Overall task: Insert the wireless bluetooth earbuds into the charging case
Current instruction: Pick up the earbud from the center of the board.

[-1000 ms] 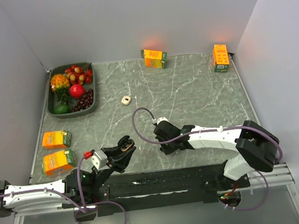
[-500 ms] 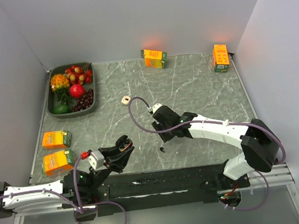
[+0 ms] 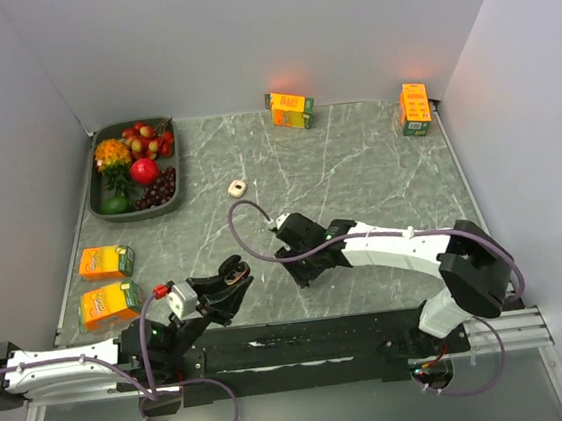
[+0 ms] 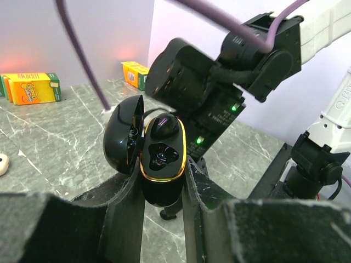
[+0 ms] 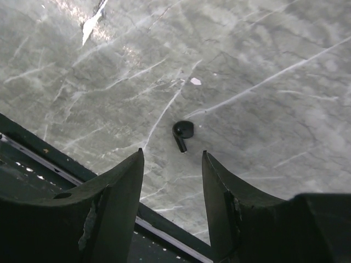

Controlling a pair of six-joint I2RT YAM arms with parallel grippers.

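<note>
My left gripper [image 3: 230,276] is shut on the black charging case [image 4: 162,159], which has a gold rim, and holds it upright with the lid [image 4: 123,137] open. One black earbud [image 4: 164,126] sits in the case's upper socket. My right gripper [image 3: 302,267] is open, just right of the case and low over the table. In the right wrist view a loose black earbud [image 5: 182,131] lies on the marble just beyond its open fingertips [image 5: 205,159]. A small whitish piece [image 3: 237,187] lies farther back on the table.
A grey tray [image 3: 175,176] of fruit stands at the back left. Two orange juice cartons [image 3: 108,284] lie at the left edge, and two more at the back [image 3: 290,109] and back right [image 3: 414,108]. The black rail [image 5: 33,164] of the near table edge is close to the right gripper.
The right gripper rose away from the near edge, showing the black earbud on the table, then came back down over it, a little further left. The left gripper and case barely moved.
</note>
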